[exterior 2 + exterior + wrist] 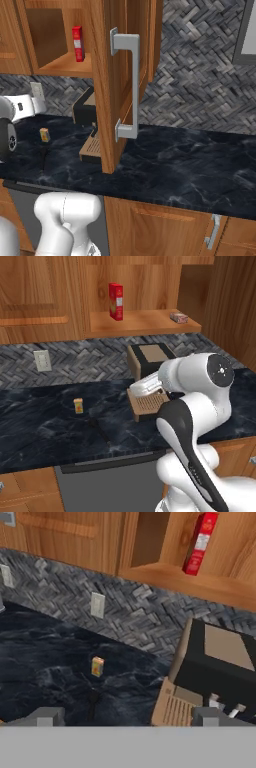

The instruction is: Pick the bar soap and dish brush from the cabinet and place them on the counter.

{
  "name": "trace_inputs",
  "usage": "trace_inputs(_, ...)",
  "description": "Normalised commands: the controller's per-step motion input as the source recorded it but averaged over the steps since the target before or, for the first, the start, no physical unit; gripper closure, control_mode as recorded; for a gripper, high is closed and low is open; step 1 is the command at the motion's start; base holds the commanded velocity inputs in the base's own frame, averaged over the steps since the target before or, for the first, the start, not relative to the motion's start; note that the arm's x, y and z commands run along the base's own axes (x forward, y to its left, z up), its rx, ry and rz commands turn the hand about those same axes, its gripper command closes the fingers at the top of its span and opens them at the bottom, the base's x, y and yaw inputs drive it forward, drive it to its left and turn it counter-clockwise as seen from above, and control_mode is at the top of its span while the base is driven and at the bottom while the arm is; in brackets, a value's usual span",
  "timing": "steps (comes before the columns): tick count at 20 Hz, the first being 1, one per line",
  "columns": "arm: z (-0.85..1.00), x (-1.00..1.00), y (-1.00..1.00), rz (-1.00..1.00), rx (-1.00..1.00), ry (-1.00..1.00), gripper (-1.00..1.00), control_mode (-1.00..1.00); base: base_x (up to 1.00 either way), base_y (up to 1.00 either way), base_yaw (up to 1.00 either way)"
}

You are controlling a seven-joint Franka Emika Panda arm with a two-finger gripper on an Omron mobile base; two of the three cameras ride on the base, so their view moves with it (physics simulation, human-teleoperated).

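- Up on the open cabinet (145, 323) shelf: one bar soap (178, 317) at the right end, one tall red box (116, 301) well left of it.
- One dish brush (100, 429) lies on the black counter (45, 426), near one small orange block (78, 405).
- One gripper (127, 716), jaws spread wide, holding nothing, above the counter.

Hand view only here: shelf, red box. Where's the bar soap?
Observer: The bar soap lies flat at the right end of the cabinet shelf, well apart from the red box.
Operator: Anything blocking it?
Observer: Not that I can see. The cabinet door stands swung wide open, with its grey handle toward the right base camera.
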Motion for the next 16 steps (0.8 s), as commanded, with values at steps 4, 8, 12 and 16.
trace_inputs(4, 0.30, -0.15, -0.30, 0.00, -0.02, -0.13, -1.00, -1.00, 0.00, 0.00, 0.00)
trace_inputs(8, 0.37, -0.08, -0.33, -0.03, -0.06, -0.15, -1.00, -1.00, 0.00, 0.00, 0.00)
trace_inputs(12, 0.28, 0.00, -0.30, -0.06, -0.03, -0.06, -1.00, -1.00, 0.00, 0.00, 0.00)
trace_inputs(16, 0.25, 0.15, -0.21, -0.11, 0.00, 0.00, -1.00, -1.00, 0.00, 0.00, 0.00)
